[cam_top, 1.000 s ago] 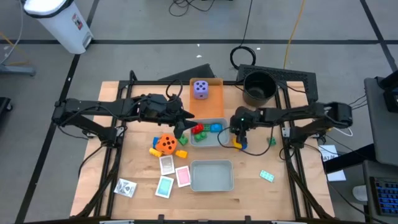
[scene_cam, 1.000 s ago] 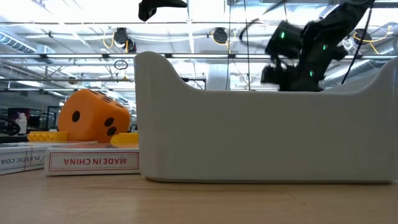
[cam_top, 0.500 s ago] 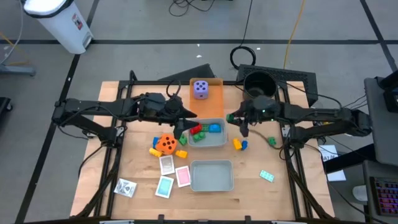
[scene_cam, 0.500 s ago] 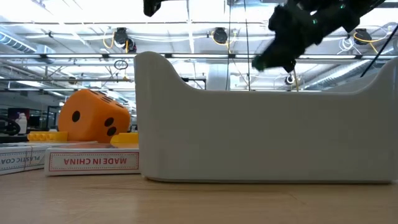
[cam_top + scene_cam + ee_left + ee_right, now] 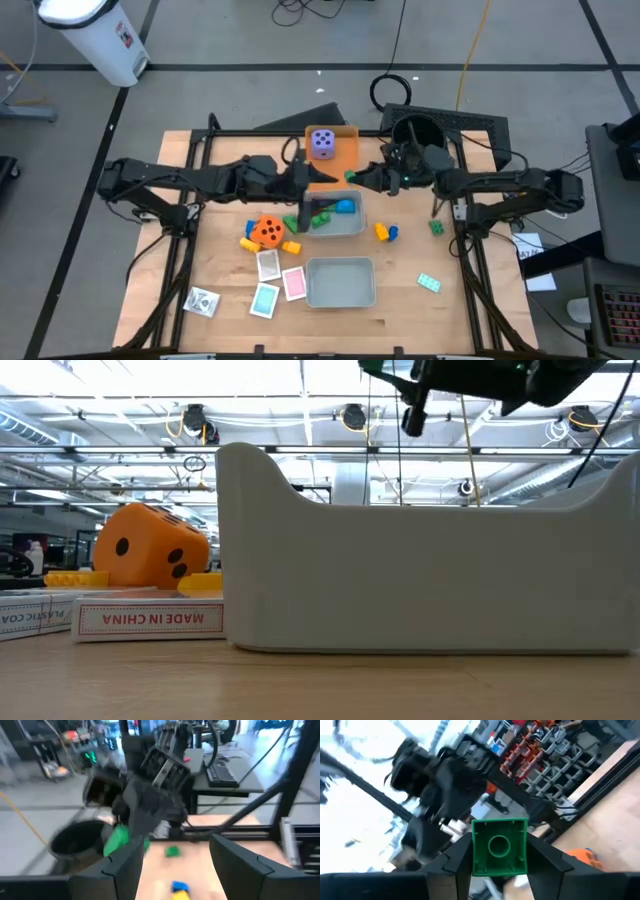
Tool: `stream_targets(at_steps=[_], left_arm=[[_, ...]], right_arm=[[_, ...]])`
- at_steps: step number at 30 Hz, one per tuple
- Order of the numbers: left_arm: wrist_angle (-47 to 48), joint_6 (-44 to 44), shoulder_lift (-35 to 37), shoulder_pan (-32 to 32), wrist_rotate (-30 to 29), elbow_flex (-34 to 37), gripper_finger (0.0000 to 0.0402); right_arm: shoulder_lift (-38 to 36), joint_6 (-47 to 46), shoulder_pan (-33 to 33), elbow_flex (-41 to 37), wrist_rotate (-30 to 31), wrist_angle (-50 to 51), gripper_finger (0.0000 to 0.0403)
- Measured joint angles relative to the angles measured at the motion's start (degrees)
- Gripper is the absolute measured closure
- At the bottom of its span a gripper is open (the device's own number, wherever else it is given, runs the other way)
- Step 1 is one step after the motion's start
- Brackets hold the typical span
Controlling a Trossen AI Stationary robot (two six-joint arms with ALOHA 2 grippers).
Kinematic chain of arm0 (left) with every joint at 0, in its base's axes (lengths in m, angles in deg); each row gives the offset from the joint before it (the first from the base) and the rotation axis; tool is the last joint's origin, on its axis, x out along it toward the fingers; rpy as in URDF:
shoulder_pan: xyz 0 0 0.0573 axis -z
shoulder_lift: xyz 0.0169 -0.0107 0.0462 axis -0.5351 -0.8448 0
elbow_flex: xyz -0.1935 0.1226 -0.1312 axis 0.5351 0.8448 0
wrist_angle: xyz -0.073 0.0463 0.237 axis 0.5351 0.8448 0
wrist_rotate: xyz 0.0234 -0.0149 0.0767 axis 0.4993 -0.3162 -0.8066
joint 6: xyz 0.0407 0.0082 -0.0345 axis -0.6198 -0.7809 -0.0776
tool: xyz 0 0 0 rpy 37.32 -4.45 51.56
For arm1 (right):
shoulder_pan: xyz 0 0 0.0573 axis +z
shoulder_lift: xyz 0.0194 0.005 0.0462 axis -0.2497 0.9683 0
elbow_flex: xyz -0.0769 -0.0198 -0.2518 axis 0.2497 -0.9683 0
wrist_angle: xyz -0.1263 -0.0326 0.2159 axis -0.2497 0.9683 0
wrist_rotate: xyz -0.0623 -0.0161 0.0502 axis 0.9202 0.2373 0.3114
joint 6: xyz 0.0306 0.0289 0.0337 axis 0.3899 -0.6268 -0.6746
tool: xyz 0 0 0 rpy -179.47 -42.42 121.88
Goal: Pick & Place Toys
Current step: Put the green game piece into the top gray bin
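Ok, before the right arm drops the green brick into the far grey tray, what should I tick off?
1. Green brick clamped in right tool: ok.
2. Right tool over far grey tray: not ok, it hangs just beyond the tray's far right corner.
3. Room in tray: ok, bare floor shows beside the blue brick.
4. Left tool clear of the drop spot: not ok, it hangs over the tray.
5. Left tool empty: ok.
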Motion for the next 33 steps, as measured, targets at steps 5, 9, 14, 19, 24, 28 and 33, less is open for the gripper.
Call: stream_targets(at_steps=[5, 9, 14, 19, 24, 28, 33], left_arm=[[2.36, -8.72, -3.02, 0.95, -7.39, -5.31, 0.0170], [5.11, -10.38, -3.97, 0.87, -8.70, -7.68, 0.0170], [6.11, -11.41, -4.00, 0.73, -9.82, -7.71, 0.0169], [5.71, -12.95, -4.00, 0.28, -10.04, -7.71, 0.0169], [5.29, -13.47, -4.00, -0.34, -10.07, -7.71, 0.0170], [3.20, -14.90, -4.00, -0.39, -10.09, -7.71, 0.0170], [1.47, -15.50, -5.07, -0.39, -9.77, -7.71, 0.0170]], right_arm=[[4.32, -7.41, 0.00, -0.01, -1.13, -10.50, 0.0265], [6.34, -10.47, 0.06, -0.01, -0.66, -17.82, 0.0265], [6.91, -11.96, 0.47, -0.01, 0.91, -20.24, 0.0265], [6.91, -13.21, 1.56, -0.01, 2.21, -22.07, 0.0264], [6.91, -13.62, 2.78, -0.01, 3.76, -23.02, 0.0265], [6.91, -13.56, 3.49, -0.01, 5.09, -23.73, 0.0264], [6.91, -13.57, 3.47, -0.01, 5.14, -26.04, 0.0265]])
